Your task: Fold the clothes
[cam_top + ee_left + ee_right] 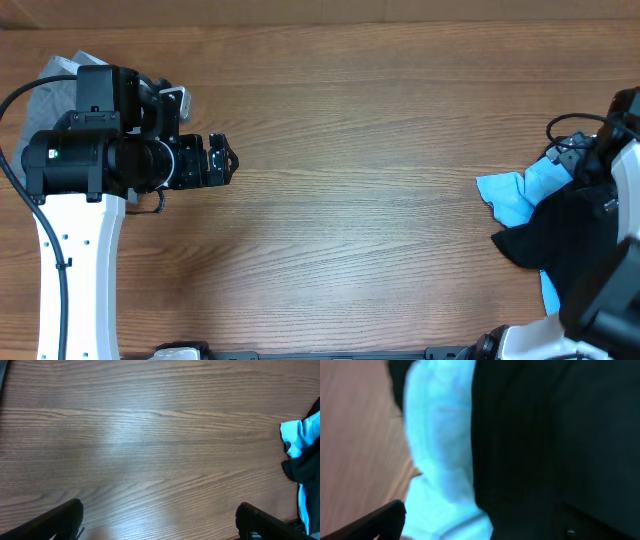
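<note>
The clothes lie in a heap at the table's right edge: a light blue T-shirt (pixel 512 192) with a black T-shirt (pixel 556 236) partly over it. My right arm (pixel 612 150) hangs over this heap. In the right wrist view my right gripper (pixel 482 520) is open wide and very close to the fabric. The blue shirt (pixel 440 440) and black shirt (pixel 545 435) fill the space between its fingers. My left gripper (pixel 222 160) hovers open above bare wood at the far left, nothing between its fingers (pixel 70 516). From there the blue shirt (pixel 299 435) shows at the right.
A grey garment (pixel 58 76) lies at the back left corner, mostly hidden behind my left arm (pixel 90 160). The wooden table (pixel 350 150) stretches bare between the two arms. Black cables (pixel 568 128) loop beside the right arm.
</note>
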Controlling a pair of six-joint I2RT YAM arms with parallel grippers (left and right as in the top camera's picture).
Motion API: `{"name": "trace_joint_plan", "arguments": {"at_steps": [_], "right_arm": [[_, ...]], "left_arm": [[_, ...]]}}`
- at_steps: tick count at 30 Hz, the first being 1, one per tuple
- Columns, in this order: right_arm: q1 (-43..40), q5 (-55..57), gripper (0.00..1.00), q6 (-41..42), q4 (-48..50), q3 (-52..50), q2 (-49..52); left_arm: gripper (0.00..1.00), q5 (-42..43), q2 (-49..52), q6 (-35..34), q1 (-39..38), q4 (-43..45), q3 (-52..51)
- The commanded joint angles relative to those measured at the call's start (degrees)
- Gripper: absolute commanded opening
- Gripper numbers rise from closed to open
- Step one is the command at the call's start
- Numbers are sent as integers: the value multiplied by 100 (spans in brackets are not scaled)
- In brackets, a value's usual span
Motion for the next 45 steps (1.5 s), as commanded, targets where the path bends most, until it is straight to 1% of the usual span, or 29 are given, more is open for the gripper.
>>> {"name": "trace_joint_plan", "arguments": {"at_steps": [1, 8, 10, 12, 13, 14, 15, 16, 18, 20, 25, 28, 30, 33, 36, 41, 43, 45], "right_arm": [[-42, -79, 93, 249, 98, 13, 431], [-70, 2, 77, 538, 203, -111, 918], [-83, 33, 70, 643, 208, -166, 986], [-94, 44, 59, 798, 232, -240, 1034], [-94, 46, 51, 841, 262, -284, 1045], [-94, 46, 40, 839, 271, -299, 1045], [-94, 39, 26, 837, 269, -297, 1040], [-94, 15, 19, 837, 269, -291, 1008], [-94, -31, 11, 793, 238, -232, 918], [-76, -223, 8, 577, 214, -142, 785], [223, -1263, 7, -190, 221, 94, 138], [651, -2124, 6, -850, 411, 114, -260], [1019, -2389, 4, -1097, 496, 114, -415], [1923, -2686, 4, -1290, 728, 114, -514], [2846, -2885, 4, -1307, 1078, 111, -511], [4417, -2870, 5, -1161, 1801, 111, -501], [5125, -2697, 8, -920, 2083, 111, -487], [5770, -2498, 10, -874, 2240, 111, -479]], "left_arm": [[100, -15, -15, 127, 26, 20, 122], [98, -17, -15, 127, 26, -24, 122], [98, -17, -15, 127, 26, -26, 122], [98, -17, -15, 127, 26, -24, 122], [98, -17, -15, 127, 26, -24, 122], [98, -17, -15, 127, 26, -24, 122], [98, -17, -15, 127, 26, -24, 122], [98, -17, -15, 129, 26, -26, 122], [100, -20, -15, 129, 26, -24, 122], [100, -20, -15, 129, 26, -22, 122], [100, -20, -15, 129, 26, -24, 122], [100, -17, -13, 127, 26, -20, 122], [100, -20, -13, 129, 26, -7, 122], [100, -20, -13, 129, 26, 2, 122], [100, -22, -13, 129, 26, -2, 122], [100, -140, -15, 129, 33, -7, 122], [100, -297, -15, 129, 33, -46, 136], [100, -424, -17, 129, 33, -68, 144]]}}
